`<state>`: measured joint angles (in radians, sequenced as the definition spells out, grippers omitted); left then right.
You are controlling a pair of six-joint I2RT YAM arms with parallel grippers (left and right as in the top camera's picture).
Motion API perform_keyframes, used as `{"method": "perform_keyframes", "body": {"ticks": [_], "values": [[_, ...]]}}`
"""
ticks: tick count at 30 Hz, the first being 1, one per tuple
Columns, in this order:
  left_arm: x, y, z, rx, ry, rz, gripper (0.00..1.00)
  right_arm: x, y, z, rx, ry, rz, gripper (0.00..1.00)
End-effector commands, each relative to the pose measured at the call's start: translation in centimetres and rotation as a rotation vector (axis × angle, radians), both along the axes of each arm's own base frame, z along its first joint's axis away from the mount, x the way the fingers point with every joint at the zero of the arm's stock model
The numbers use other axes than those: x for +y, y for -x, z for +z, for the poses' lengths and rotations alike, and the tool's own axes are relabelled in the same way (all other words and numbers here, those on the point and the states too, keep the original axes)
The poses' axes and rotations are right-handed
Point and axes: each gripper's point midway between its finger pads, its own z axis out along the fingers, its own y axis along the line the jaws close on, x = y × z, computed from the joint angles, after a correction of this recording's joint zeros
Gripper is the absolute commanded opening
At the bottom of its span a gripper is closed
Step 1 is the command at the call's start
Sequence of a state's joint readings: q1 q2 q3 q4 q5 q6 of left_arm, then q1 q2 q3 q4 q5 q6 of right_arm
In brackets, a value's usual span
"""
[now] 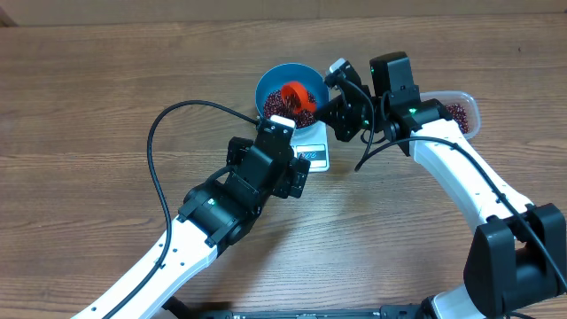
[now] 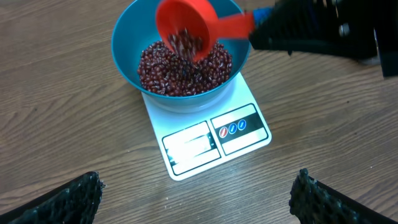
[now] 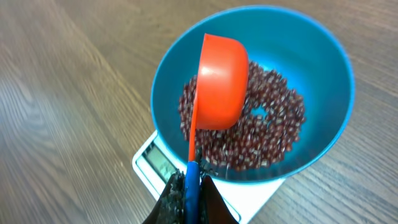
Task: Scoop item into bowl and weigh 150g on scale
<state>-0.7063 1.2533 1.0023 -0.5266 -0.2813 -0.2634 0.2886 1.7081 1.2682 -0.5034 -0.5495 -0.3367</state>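
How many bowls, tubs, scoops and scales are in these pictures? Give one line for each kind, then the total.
blue bowl: 1
clear tub: 1
orange scoop: 1
scale: 1
Total: 4

White tubular arm links (image 1: 177, 252) are joined by boxy black joint housings (image 1: 257, 173); black cables (image 1: 151, 146) are looped alongside; the left hand (image 2: 196, 190) is fitted with black textured fingers (image 2: 71, 199).

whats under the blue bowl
The blue bowl sits on the white scale; only the scale's front part, with its display panel and label, shows. The rest of its top is covered by the bowl, and the display is unreadable.
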Motion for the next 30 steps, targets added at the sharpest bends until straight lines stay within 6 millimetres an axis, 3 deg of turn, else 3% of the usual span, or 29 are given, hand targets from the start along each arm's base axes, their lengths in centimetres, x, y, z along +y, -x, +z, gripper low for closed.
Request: {"method": "perform_keyframes", "body": {"ticks": [1,16,21,26,30], "values": [[0.2,-0.1,-0.5,0.008,-0.007,0.018,0.99,0.0,-0.3,1.9,-0.127,0.034,0.081,0.04],[0.2,-0.1,-0.5,0.008,-0.007,0.018,0.99,0.1,-0.9,2.5,-0.174,0.03,0.088,0.04],[0.2,-0.1,-0.5,0.008,-0.007,0.018,1.0,-0.1,-0.1,1.7,-0.126,0.044,0.09,0.04],[0.2,-0.1,-0.5,0.008,-0.007,0.018,1.0,-0.2,-1.5,2.5,-0.197,0.052,0.065,0.04],[0.2,-0.1,-0.5,0.008,-0.007,0.018,1.0,-0.5,-0.8,1.8,-0.152,0.065,0.068,0.04]]}}
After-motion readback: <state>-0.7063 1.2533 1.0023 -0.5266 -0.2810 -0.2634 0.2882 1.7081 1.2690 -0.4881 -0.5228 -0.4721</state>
